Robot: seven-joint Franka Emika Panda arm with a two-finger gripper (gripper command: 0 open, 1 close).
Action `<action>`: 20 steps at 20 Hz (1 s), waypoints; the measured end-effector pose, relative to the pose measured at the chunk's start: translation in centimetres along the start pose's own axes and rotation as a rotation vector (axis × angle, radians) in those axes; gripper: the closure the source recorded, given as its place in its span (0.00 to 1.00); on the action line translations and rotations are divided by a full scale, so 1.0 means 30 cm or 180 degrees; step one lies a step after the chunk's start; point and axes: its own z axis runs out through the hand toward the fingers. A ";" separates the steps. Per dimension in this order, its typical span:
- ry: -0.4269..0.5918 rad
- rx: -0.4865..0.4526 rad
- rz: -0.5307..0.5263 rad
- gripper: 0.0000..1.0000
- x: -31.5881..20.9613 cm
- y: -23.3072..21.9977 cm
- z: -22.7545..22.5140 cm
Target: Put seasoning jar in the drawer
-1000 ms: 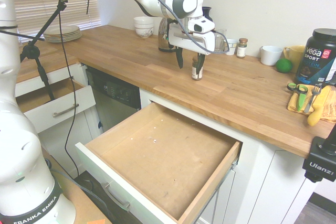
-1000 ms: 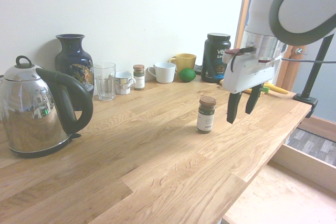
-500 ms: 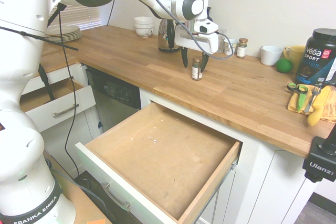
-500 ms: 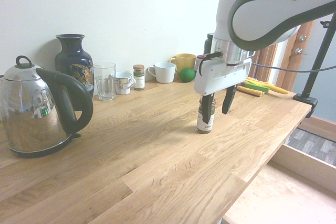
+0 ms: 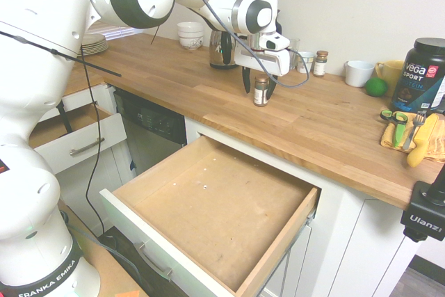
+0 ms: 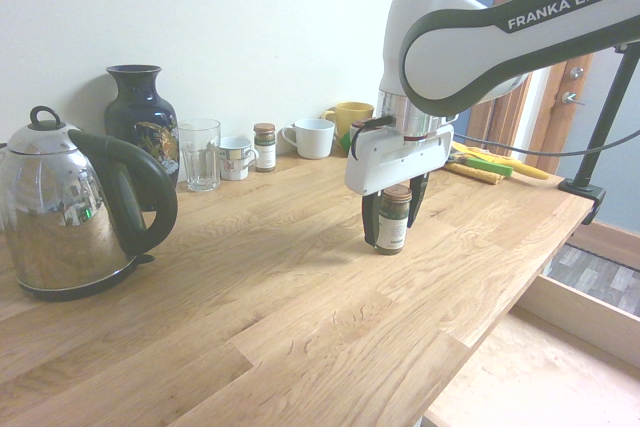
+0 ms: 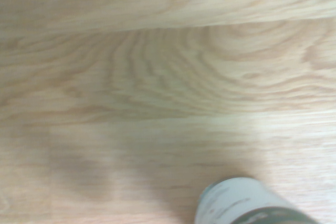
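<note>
Straddling one small clear glass seasoning jar with brown lid (image 6: 392, 222), two dark fingers of one white gripper (image 6: 398, 197) stand wide, one on each side; can't tell if either touches it. Jar upright on the light wood countertop (image 5: 334, 113), near its front edge, behind the open drawer; long axis vertical, lid up, pale label on its side, dark brownish contents. Second brown-lidded jar (image 6: 264, 147), one, pale label, near back edge.

Back edge also: one white mug (image 6: 314, 138), one yellow mug (image 6: 352, 117), one small patterned cup (image 6: 235, 158), one clear ribbed glass (image 6: 201, 155), one dark blue vase (image 6: 140, 127), one green round fruit (image 5: 375, 87). One steel kettle (image 6: 70, 217), black handle. One black tub (image 5: 418, 74), VEGA SPORT label, beside yellow cloth (image 5: 437, 137) bearing one fork (image 5: 414, 130). White bowls (image 5: 190, 35) stacked, plates (image 5: 94, 45) stacked.

Two drawers open: large wide drawer (image 5: 215, 203), brown bottom, tiny white specks inside; smaller white drawer (image 5: 82, 145), contents unclear.
</note>
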 end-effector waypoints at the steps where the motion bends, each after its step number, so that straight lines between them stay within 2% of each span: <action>1: 0.0000 -0.0001 0.0010 1.00 0.005 0.003 0.000; 20: -0.0053 -0.0044 0.0037 1.00 0.032 0.029 0.036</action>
